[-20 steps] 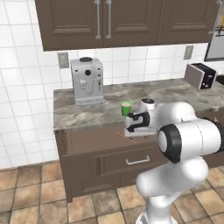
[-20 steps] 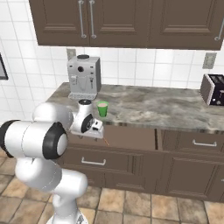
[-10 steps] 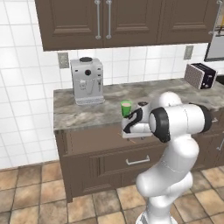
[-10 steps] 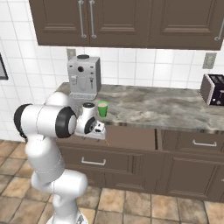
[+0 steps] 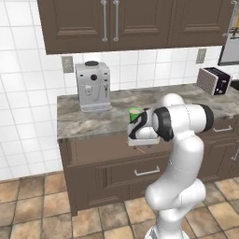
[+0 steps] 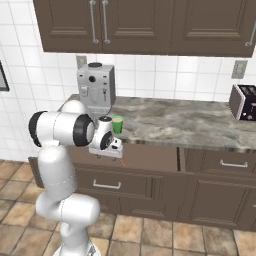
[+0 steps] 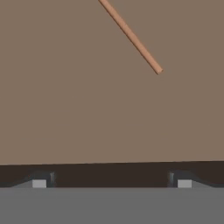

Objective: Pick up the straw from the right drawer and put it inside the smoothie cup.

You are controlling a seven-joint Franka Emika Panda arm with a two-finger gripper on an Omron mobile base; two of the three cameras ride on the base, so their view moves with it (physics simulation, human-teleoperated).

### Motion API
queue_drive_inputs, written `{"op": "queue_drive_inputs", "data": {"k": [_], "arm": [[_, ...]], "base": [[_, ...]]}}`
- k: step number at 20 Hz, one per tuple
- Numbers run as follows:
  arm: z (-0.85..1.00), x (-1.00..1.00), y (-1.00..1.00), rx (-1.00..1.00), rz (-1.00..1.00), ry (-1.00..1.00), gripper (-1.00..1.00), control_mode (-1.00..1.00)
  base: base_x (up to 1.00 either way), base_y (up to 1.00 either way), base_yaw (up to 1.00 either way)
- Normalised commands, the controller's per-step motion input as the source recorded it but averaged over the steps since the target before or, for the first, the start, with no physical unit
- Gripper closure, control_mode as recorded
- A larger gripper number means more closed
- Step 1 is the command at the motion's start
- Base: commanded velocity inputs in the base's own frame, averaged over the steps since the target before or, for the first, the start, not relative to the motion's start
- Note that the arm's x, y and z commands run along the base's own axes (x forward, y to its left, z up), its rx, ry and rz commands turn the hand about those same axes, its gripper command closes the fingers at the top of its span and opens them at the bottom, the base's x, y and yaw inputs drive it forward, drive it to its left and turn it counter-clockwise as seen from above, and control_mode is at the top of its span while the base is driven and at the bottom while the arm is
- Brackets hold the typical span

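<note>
gripper (image 7: 111, 183) jaws wide, empty, over drawer (image 7: 65, 109) floor | straw (image 7: 131, 36) lies flat, off-centre, running aslant toward one drawer edge | cup (image 5: 135, 114) at worktop front edge | risk: thin straw probably rolls or slips if jaws close misaligned

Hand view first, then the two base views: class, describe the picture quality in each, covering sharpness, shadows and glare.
Hand view: the straw is soft-edged on the flat, evenly lit floor of the left drawer, with no visible shadow or glare. Left base view: even rendered light, no glare on the smoothie cup, cabinet edges slightly jagged. Right base view: the same even light; the drawer's inside is dimmer than the countertop.
</note>
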Motion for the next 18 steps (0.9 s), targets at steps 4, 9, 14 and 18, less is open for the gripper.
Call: {"op": "queue_drive_inputs", "data": {"k": [4,9,14,18], "arm": [[-0.35,0.19,0.0,0.0,0.0,0.04,-1.0,-1.0],[-0.39,0.2,0.0,0.0,0.0,0.04,-1.0,-1.0],[-0.36,0.21,0.0,0.0,0.0,0.06,-1.0,-1.0],[-0.31,0.03,-0.01,0.0,0.0,0.11,-1.0,-1.0]], "base": [[0.0,0.0,0.0],[0.0,0.0,0.0],[0.0,0.0,0.0],[0.0,0.0,0.0]]}}
